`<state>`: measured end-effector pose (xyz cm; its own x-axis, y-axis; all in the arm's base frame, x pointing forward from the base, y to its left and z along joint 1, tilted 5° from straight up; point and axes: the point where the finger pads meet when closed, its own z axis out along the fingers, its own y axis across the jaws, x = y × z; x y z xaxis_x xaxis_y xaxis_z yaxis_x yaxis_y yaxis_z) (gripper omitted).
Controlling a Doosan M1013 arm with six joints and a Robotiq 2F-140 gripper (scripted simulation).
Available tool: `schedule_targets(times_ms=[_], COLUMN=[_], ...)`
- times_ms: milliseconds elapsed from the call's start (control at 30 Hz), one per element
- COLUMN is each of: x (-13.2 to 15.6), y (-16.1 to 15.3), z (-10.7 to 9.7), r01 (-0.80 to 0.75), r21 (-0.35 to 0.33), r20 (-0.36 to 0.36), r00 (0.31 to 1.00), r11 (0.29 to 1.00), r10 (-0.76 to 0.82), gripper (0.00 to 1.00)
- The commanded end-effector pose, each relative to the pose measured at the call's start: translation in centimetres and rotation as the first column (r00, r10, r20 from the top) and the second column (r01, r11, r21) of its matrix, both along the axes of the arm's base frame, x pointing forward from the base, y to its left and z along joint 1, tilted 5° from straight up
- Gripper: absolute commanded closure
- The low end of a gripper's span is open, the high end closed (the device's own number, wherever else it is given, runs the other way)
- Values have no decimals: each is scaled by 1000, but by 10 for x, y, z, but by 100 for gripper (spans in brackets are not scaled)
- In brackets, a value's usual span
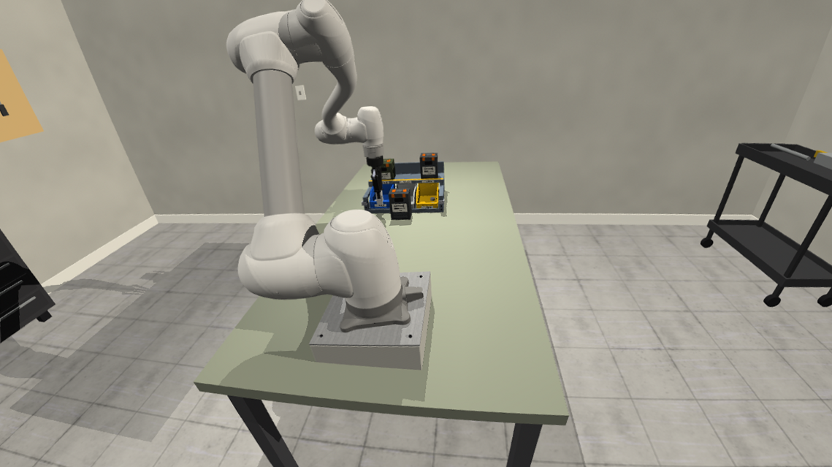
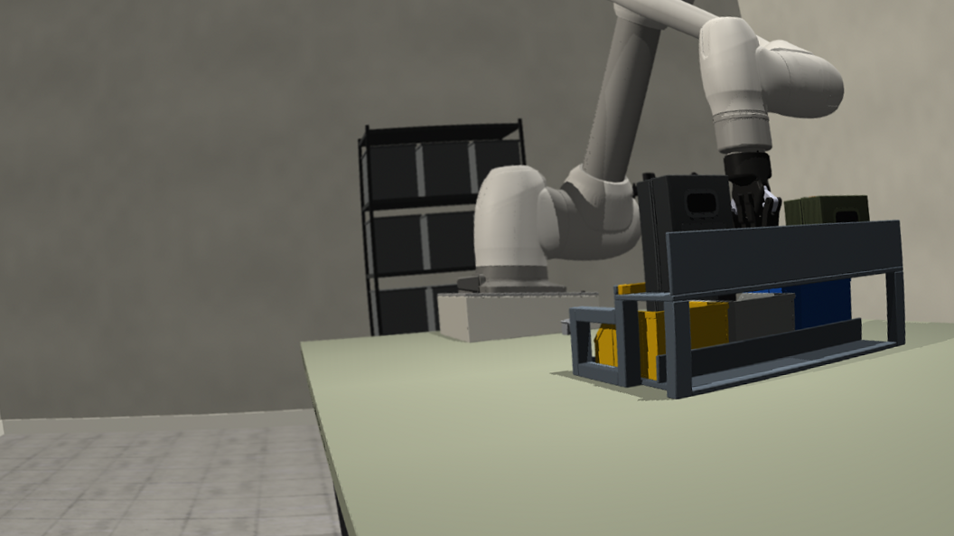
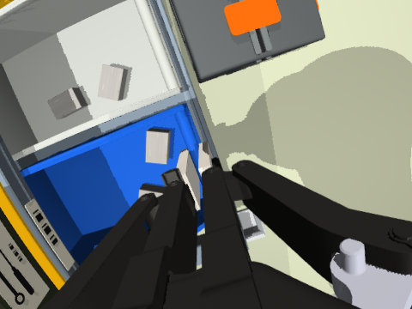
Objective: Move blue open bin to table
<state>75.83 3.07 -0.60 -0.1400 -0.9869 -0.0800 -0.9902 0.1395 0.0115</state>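
- From where I stand the shelf [image 2: 780,249] sits on the table top [image 2: 504,459] at its far end, with a yellow bin [image 2: 684,326], a grey bin [image 2: 760,315] and then the blue bin [image 2: 823,303] in a row under its upper board.
- The gripper [image 2: 755,211] comes straight down from above onto the blue bin's end of the shelf; its fingers are pressed nearly together and clamped on the blue bin's front wall [image 3: 197,137], one finger inside, one outside.
- So the bin lies directly under the claw and runs back into the shelf away from it; I'd judge it has to come out towards the open table, front first.
- The wrist view alone shows the pale parts [image 3: 157,146] lying loose on the blue floor, and the grey bin's parts [image 3: 112,81] next door.
- The side view hides the grip behind the shelf's board.
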Motion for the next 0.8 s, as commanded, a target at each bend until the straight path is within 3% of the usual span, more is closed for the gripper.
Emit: schedule_targets(times_ms=[0,200,767], x=[0,1,1], y=[0,-1,-1], z=[1,12,12], r01=[0,0,0], r21=[0,0,0], r20=[1,1,1], r00=[1000,1000,1000], r11=[1000,1000,1000], r10=[0,0,0], gripper=[100,100,100])
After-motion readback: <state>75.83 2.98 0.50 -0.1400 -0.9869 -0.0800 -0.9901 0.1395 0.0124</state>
